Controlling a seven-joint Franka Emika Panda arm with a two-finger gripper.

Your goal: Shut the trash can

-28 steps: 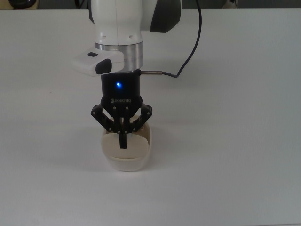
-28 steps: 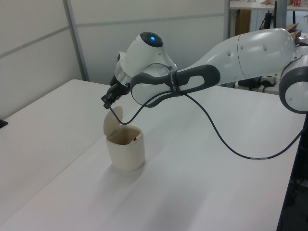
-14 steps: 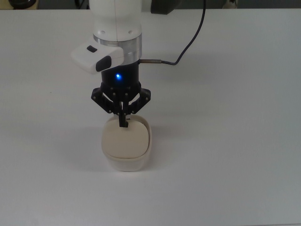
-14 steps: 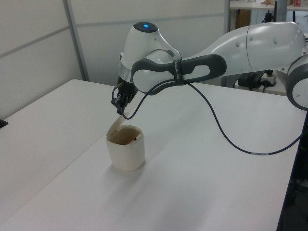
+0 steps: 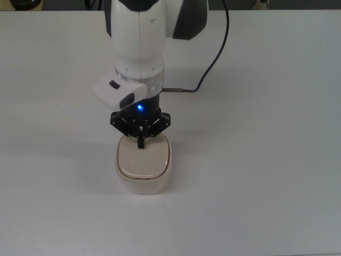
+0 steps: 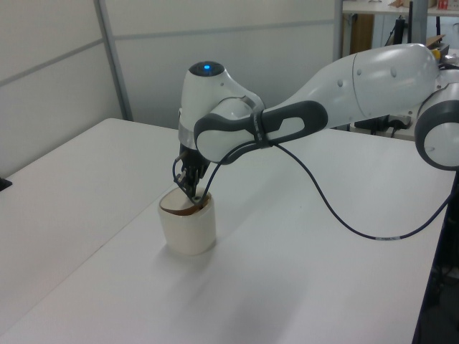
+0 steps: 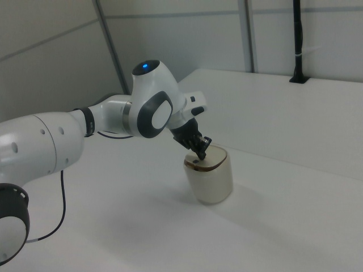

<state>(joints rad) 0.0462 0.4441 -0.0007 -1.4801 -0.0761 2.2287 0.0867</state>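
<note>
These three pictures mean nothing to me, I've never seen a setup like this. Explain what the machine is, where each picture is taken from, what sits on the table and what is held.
The white machine is a robot arm ending in a black two-finger gripper. All three pictures show the same moment: the top view looks down from above, and the left view and right view look across the white table from two sides. The only object on the table is a small cream trash can. Its flat lid lies nearly level on top. The gripper holds nothing; its shut fingers point down and press on the lid near the edge closest to the arm. A black cable hangs from the arm.
</note>
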